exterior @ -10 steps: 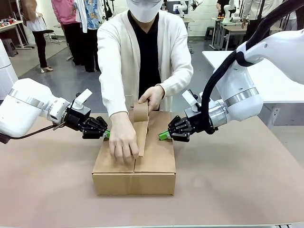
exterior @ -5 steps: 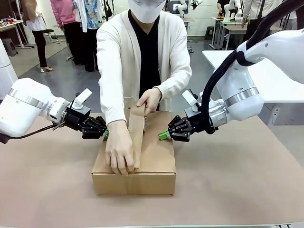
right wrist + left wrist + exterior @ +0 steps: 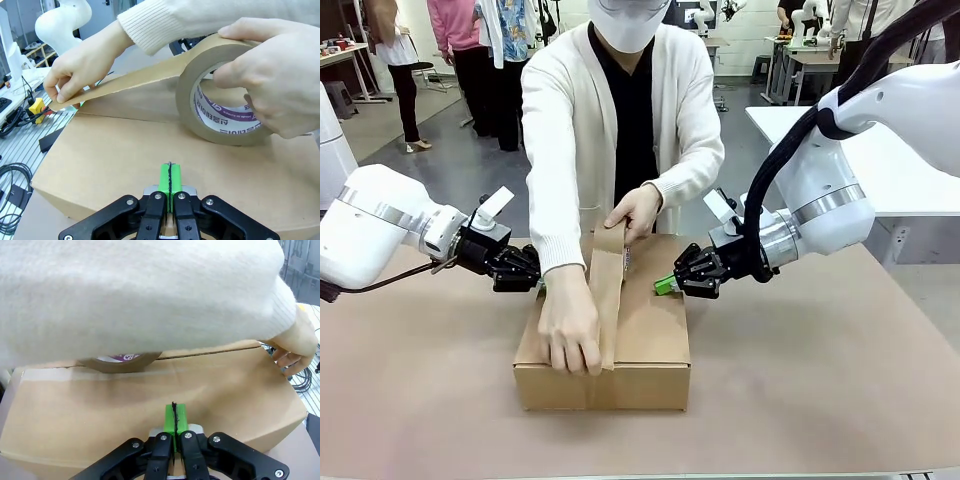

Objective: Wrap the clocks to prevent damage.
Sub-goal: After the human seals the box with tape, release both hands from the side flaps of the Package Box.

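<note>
A closed cardboard box sits mid-table; the clocks are hidden. A person pulls a strip of brown tape along the top seam. One hand pins the tape's end at the box's near edge, and the other holds the tape roll at the far edge. My left gripper is shut, its green pads pressed on the box's left flap; the left wrist view shows this gripper under the person's white sleeve. My right gripper is shut, its tips on the right flap near the roll.
The brown tabletop lies bare around the box. A white table stands behind my right arm. The person leans over the far edge, arms between my two grippers. Other people and tables stand far behind.
The person has drawn the tape strip down along the seam to the box's near edge and lowered the roll toward the far edge. Both grippers have stayed in place.
</note>
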You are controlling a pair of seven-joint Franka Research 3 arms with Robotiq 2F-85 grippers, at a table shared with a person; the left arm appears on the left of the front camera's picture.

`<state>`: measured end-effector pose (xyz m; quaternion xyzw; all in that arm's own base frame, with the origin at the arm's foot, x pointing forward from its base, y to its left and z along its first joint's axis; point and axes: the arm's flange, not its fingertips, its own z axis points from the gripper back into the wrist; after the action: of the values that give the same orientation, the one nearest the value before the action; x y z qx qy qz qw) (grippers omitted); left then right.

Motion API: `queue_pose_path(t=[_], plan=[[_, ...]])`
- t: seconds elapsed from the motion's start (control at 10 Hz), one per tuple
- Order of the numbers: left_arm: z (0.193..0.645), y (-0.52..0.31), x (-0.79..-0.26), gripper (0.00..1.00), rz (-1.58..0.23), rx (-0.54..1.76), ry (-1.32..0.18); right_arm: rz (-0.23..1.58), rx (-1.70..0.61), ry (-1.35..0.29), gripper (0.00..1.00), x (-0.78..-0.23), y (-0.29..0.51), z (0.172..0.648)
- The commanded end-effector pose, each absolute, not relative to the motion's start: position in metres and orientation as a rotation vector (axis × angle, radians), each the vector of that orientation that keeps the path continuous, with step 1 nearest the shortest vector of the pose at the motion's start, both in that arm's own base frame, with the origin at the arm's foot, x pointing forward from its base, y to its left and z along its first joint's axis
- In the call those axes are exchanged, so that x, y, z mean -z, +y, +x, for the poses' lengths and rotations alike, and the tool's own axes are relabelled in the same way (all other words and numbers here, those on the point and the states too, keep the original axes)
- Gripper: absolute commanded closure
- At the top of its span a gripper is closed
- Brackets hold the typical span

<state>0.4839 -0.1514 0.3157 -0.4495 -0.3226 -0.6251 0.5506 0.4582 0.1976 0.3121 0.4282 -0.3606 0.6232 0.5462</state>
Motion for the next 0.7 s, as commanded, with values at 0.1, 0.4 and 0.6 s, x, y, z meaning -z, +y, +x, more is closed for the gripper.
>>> queue_pose_path(t=[0.1, 0.4, 0.6], plan=[[0.4839, -0.1513, -0.3105, 1.00, -1.053, 1.474, -0.759, 1.010, -1.459, -0.856, 0.99, -0.3084, 0.1979, 0.4578], [0.4839, -0.1513, -0.3105, 1.00, -1.053, 1.474, -0.759, 1.010, -1.459, -0.856, 0.99, -0.3084, 0.1979, 0.4578], [0.4839, -0.1513, -0.3105, 1.00, -1.053, 1.474, -0.759, 1.010, -1.459, -0.856, 0.99, -0.3084, 0.1979, 0.4578]])
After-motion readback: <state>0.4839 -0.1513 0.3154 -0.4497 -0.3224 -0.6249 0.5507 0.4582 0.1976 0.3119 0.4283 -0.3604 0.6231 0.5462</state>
